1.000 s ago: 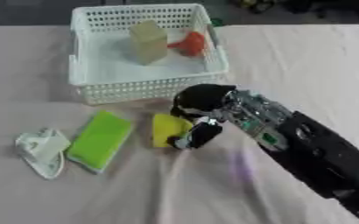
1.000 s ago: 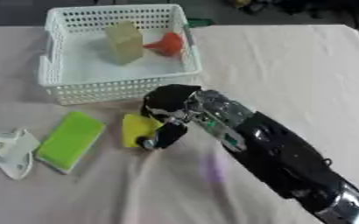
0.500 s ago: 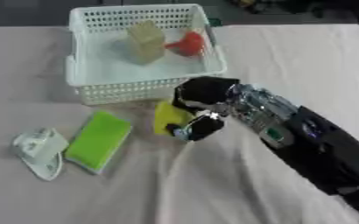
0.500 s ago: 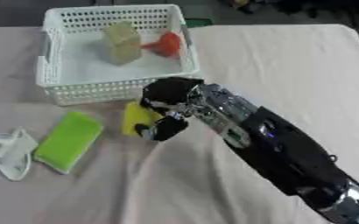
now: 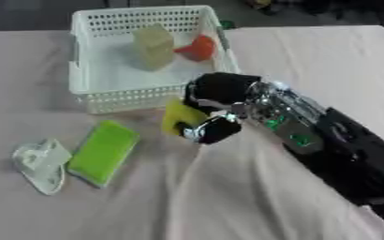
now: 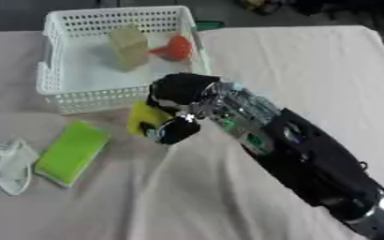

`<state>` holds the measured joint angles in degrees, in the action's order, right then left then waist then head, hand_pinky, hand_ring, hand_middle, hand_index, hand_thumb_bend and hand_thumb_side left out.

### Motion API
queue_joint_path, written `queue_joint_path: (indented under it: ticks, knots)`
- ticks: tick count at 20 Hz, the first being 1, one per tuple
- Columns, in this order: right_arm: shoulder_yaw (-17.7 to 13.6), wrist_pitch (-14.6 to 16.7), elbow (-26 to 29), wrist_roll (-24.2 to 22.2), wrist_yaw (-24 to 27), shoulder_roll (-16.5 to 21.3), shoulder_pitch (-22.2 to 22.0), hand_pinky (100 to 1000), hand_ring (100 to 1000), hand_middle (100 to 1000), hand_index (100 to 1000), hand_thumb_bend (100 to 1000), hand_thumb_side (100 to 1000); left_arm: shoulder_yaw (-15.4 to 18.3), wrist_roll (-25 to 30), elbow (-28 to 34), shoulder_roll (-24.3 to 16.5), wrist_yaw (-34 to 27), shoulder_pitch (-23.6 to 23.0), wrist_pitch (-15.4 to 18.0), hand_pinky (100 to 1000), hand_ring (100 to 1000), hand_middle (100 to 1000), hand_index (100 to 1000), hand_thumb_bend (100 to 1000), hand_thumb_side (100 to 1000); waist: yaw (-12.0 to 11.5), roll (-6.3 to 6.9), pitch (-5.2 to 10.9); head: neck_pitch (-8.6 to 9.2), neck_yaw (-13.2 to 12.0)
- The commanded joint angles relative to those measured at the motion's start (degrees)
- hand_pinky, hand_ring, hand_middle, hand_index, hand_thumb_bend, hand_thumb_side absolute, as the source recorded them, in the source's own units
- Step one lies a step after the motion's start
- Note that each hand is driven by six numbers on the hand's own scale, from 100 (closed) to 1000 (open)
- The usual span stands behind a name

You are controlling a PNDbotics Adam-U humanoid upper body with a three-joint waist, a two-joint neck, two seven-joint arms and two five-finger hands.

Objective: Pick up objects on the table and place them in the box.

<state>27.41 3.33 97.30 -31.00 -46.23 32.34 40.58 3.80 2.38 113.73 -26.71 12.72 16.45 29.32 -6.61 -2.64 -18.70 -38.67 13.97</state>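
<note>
My right hand (image 5: 216, 101) is shut on a small yellow object (image 5: 181, 117), holding it just above the cloth in front of the white basket (image 5: 93, 65). The arm comes in from the lower right. Inside the basket lie a pale tan block (image 5: 152, 44) and an orange-red piece (image 5: 198, 48). A green sponge (image 5: 103, 151) lies flat on the cloth at the left, and a white plastic piece sits further left. My left hand shows in neither view.
The table is covered with a pale pink cloth (image 5: 310, 61), wrinkled near the front. Dark objects show past the far edge.
My right hand has lifted the yellow object. The sponge and white plastic piece have stayed put.
</note>
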Motion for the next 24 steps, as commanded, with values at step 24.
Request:
queue_joint_path:
  ticks: [24]
  knots:
    - [-6.3, -6.2, 14.8, -0.6, 7.7, 8.9, 5.6, 787, 665, 238, 393, 108, 643, 0.7, 0.1, 0.9, -1.4, -0.4, 0.3, 0.0, 1000, 992, 940, 970, 100, 923, -0.4, -0.09, 1.76, 1.56, 1.5]
